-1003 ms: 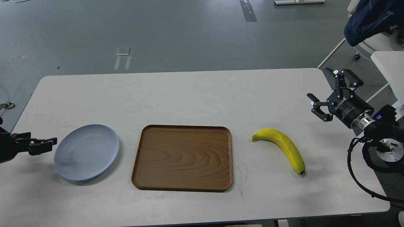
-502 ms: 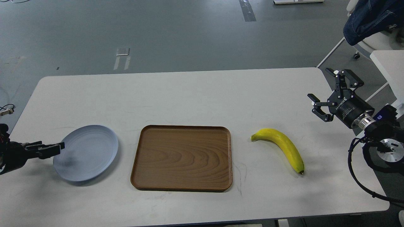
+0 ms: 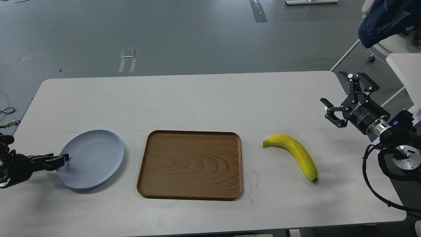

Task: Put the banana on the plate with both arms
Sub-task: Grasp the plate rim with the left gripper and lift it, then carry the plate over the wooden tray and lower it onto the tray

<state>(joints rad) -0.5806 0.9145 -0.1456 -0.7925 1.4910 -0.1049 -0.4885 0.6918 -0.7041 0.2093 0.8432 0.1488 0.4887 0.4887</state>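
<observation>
Nothing is placed yet: the banana (image 3: 293,155) (bright yellow, curved, green stem, dark tip) lies on the white tabletop (image 3: 197,98), right of a wooden tray (image 3: 190,164), well apart from the pale blue plate (image 3: 93,158). The left gripper (image 3: 61,158) meets the plate's rim, its jaws' state unclear; the right gripper (image 3: 340,95) hangs with jaws spread.

On the counter (image 3: 204,98): one banana (image 3: 296,154), one plate (image 3: 92,159), one wooden tray (image 3: 190,164). Two claws: left claw (image 3: 54,160), right claw (image 3: 340,98).
</observation>
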